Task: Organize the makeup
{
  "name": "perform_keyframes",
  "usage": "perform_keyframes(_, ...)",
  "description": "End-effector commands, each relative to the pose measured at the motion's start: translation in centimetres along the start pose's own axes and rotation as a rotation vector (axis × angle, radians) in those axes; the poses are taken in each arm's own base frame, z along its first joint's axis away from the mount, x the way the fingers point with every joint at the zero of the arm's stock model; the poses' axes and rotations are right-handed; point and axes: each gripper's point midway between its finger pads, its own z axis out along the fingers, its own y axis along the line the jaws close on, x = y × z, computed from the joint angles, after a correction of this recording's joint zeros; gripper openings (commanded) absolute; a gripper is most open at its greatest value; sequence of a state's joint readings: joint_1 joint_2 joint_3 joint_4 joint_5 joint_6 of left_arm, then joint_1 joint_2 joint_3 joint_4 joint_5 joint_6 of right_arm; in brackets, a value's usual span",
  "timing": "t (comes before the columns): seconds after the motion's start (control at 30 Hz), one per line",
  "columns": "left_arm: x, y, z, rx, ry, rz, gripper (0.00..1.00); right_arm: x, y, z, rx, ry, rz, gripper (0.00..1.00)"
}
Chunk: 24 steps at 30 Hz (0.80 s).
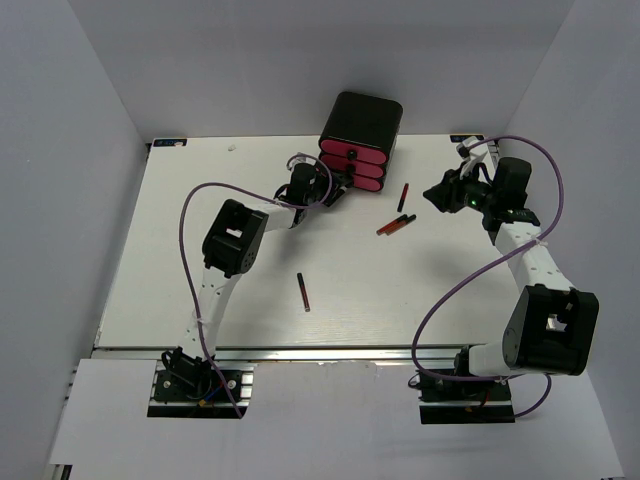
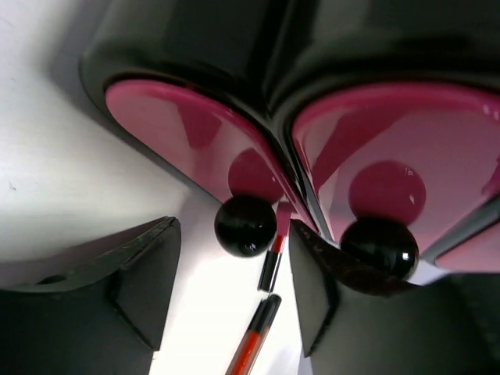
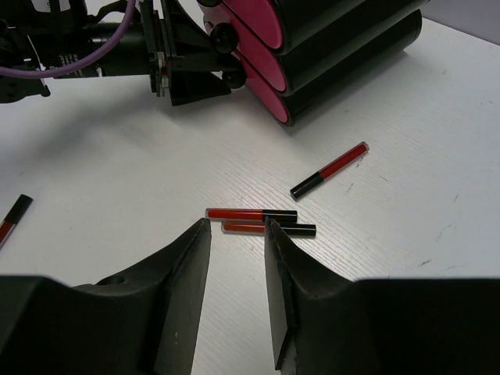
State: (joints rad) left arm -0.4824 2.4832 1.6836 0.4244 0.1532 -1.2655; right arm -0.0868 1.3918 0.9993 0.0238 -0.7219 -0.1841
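Observation:
Several thin red-and-black sticks lie on the white table: a pair side by side, one nearer the box, and one alone at mid-table. My left gripper is open at the front of the black box with pink drawers. A black drawer knob sits between its fingers, untouched. My right gripper is open and empty, hovering high above the table. The stick nearer the box lies beyond it. No compacts or palettes are in view.
The drawers look closed. A second knob shows by my left gripper's right finger. Two sticks show on the table between the left fingers. White walls enclose the table on three sides.

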Motion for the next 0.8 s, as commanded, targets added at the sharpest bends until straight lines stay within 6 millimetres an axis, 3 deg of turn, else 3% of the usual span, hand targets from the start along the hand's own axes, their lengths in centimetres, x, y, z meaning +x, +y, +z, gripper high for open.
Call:
perform_keyframes(0.0,-0.6,-0.8,0.7,-0.004,-0.040,-0.008,0.66,-0.7,0.3,-0.4,-0.010,-0.028,0.002,0.40)
perform_keyframes(0.27,0.1,0.4,0.3,-0.022,-0.043,-0.032,0.40,-0.2,0.5,-0.5,-0.018,-0.015,0.010,0.40)
perform_keyframes(0.3,0.2,0.6,0.1,-0.021,-0.040,-0.033,0.38,0.1,0.6,-0.5,-0.020,-0.008,0.012,0.41)
perform_keyframes(0.33,0.1,-0.5,-0.3,0.011,-0.042,-0.025,0.37,0.4,0.7,-0.5,-0.029,0.001,-0.004,0.44)
perform_keyframes(0.4,0.6,0.4,-1.2,-0.007,-0.030,-0.008,0.33,1.6,0.9,-0.6,-0.043,0.044,-0.002,0.55)
perform_keyframes(0.43,0.4,-0.7,-1.9,0.012,-0.037,0.011,0.32,2.2,0.8,-0.4,-0.047,0.064,-0.013,0.57)
perform_keyframes(0.47,1.3,0.8,-2.8,-0.018,-0.022,0.010,0.32,2.8,0.6,-0.4,-0.045,0.084,-0.006,0.61)
perform_keyframes(0.53,1.2,-0.6,-4.3,0.020,-0.027,0.017,0.31,4.5,0.3,-0.3,-0.037,0.147,0.031,0.62)
perform_keyframes(0.63,2.5,1.2,-6.9,-0.011,-0.015,0.022,0.31,6.6,-0.3,0.0,-0.008,0.226,0.084,0.63)
perform_keyframes(0.67,2.4,-0.1,-8.0,0.012,-0.021,0.027,0.31,7.1,-0.5,0.1,0.005,0.244,0.100,0.62)
perform_keyframes(0.7,3.1,1.3,-9.0,-0.019,-0.013,0.025,0.31,7.5,-0.7,0.2,0.020,0.258,0.112,0.62)
perform_keyframes(0.77,3.3,0.6,-10.2,-0.004,-0.018,0.037,0.33,8.4,-1.4,0.6,0.071,0.288,0.157,0.60)
